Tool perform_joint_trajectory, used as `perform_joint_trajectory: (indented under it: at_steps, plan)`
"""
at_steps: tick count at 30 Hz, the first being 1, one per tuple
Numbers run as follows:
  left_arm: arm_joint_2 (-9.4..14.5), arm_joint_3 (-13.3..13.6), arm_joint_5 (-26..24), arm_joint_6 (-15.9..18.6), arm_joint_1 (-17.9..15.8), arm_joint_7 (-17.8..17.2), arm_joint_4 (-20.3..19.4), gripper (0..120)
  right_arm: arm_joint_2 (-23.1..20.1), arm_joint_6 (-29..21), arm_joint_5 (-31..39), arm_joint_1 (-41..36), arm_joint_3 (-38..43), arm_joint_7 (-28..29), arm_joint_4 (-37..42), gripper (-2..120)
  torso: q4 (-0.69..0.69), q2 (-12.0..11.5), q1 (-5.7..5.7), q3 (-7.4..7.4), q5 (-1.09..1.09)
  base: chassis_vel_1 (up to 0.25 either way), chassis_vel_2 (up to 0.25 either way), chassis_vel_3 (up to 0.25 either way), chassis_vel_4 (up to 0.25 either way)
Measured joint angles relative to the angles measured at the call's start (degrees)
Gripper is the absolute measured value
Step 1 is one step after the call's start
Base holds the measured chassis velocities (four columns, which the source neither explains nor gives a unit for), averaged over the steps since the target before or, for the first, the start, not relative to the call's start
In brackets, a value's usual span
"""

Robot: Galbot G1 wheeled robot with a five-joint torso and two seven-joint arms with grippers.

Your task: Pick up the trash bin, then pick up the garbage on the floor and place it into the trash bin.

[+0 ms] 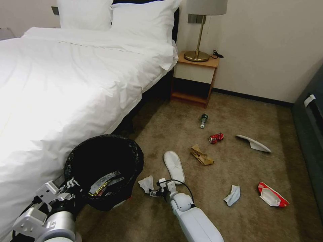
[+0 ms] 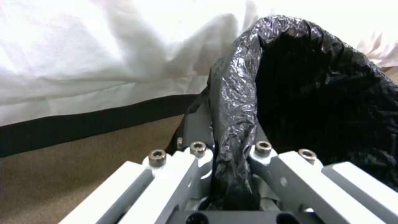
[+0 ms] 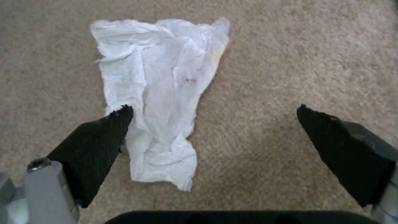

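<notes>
The trash bin [image 1: 104, 158], lined with a crinkled black bag [image 2: 323, 93], hangs tilted beside the bed. My left gripper [image 1: 72, 185] [image 2: 232, 149] is shut on its rim. Wrappers [image 1: 104, 183] lie inside it. My right gripper [image 1: 154, 192] [image 3: 215, 112] is open just above the carpet, its fingers [image 3: 104, 137] straddling the lower end of a crumpled white tissue [image 1: 146, 183] [image 3: 161, 77]. More garbage lies on the floor: a white slipper [image 1: 174, 166], a brown paper bag [image 1: 201, 155], a red can [image 1: 216, 137], a green bottle [image 1: 204, 120], a second slipper [image 1: 254, 143], another tissue [image 1: 232, 195] and a red-and-white wrapper [image 1: 272, 195].
The white bed [image 1: 60, 87] fills the left side, close against the bin. A wooden nightstand [image 1: 195, 75] with a brass lamp [image 1: 198, 50] stands at the far wall. Dark furniture [image 1: 311, 134] lines the right edge. Open carpet [image 1: 235, 168] lies between the litter.
</notes>
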Motion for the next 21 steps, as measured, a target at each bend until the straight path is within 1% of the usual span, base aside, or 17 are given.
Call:
perform_joint_trajectory:
  at_steps: [16,17,18,19,20,21]
  plan:
    - [0.09,-0.17,0.05,-0.09,0.06,0.14,0.02,5,-0.03,1.54,-3.18,0.67,-0.04,-0.97,-2.31,100,0.00,0.00,0.00,0.00,0.00,0.000,0.000,0.000,0.000]
    - [0.09,-0.14,0.09,-0.09,0.06,0.16,0.02,5,-0.03,1.79,-3.75,0.91,0.08,-1.14,-2.80,97,0.00,0.00,0.00,0.00,0.00,0.000,0.000,0.000,0.000]
    - [0.09,-0.14,0.09,-0.09,0.06,0.16,0.02,5,-0.03,1.79,-3.75,0.91,0.08,-1.14,-2.80,97,0.00,0.00,0.00,0.00,0.00,0.000,0.000,0.000,0.000]
    - [0.09,-0.11,0.12,-0.10,0.06,0.18,0.02,5,-0.03,2.03,-4.17,1.21,0.17,-1.43,-3.17,92,0.00,0.00,0.00,0.00,0.00,0.000,0.000,0.000,0.000]
    - [0.08,-0.09,0.15,-0.10,0.07,0.19,0.03,5,-0.04,2.13,-4.28,1.32,0.18,-1.65,-3.20,89,0.00,0.00,0.00,0.00,0.00,0.000,0.000,0.000,0.000]
    - [0.08,-0.09,0.15,-0.10,0.07,0.19,0.03,5,-0.04,2.13,-4.28,1.32,0.18,-1.65,-3.20,89,0.00,0.00,0.00,0.00,0.00,0.000,0.000,0.000,0.000]
